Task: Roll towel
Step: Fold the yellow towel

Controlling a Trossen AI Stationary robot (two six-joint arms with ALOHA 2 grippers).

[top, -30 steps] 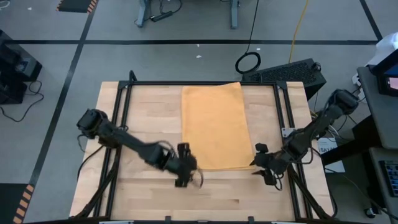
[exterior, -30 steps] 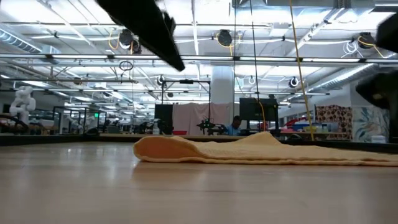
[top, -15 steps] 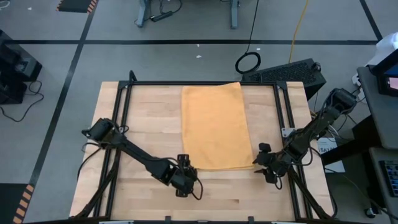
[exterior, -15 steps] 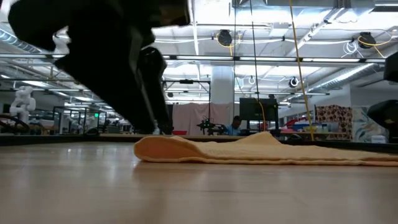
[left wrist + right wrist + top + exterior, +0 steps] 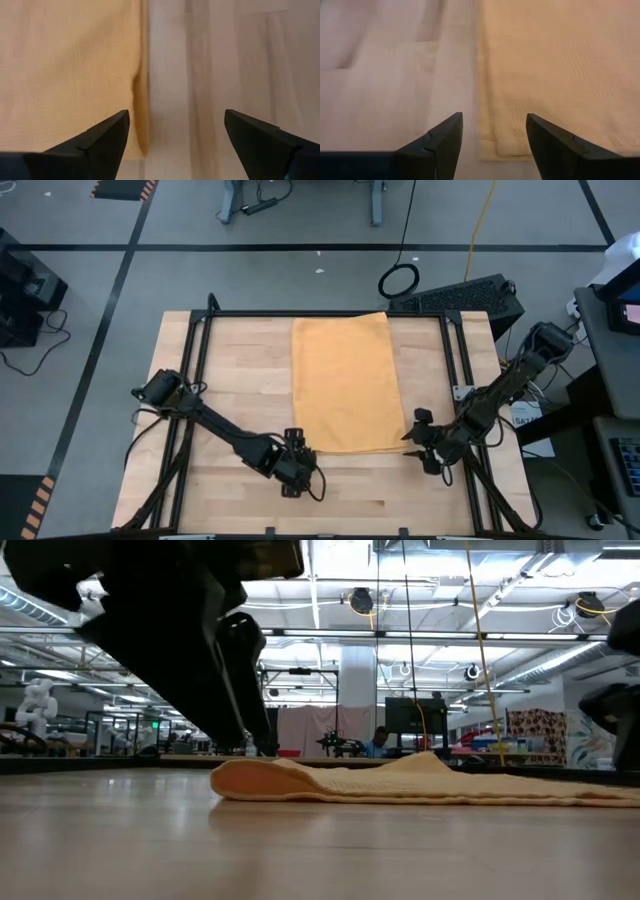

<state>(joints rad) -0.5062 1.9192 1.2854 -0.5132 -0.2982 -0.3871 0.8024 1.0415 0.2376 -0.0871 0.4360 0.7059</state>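
The mustard-yellow towel (image 5: 345,380) lies flat on the wooden table, its long sides running from the far edge toward the near edge. My left gripper (image 5: 298,448) is open and low at its near left corner (image 5: 142,150). One finger is over the cloth and one over bare wood (image 5: 175,125). My right gripper (image 5: 412,432) is open at the near right corner (image 5: 487,152), its fingers standing on either side of the towel's right edge (image 5: 495,122). In the low view the towel (image 5: 400,780) shows as a low mound, with my left arm's finger (image 5: 250,730) coming down at its left end.
Black frame rails (image 5: 200,380) run along the table's left and right sides and its far edge. A dark keyboard (image 5: 465,295) lies off to the right of the table's near right part. Bare wood (image 5: 350,495) stretches between the towel's near edge and the table's near edge.
My left gripper has come down toward the table at the towel's near left corner and then kept still. The low view shows its arm dropping into the picture. The towel has stayed flat.
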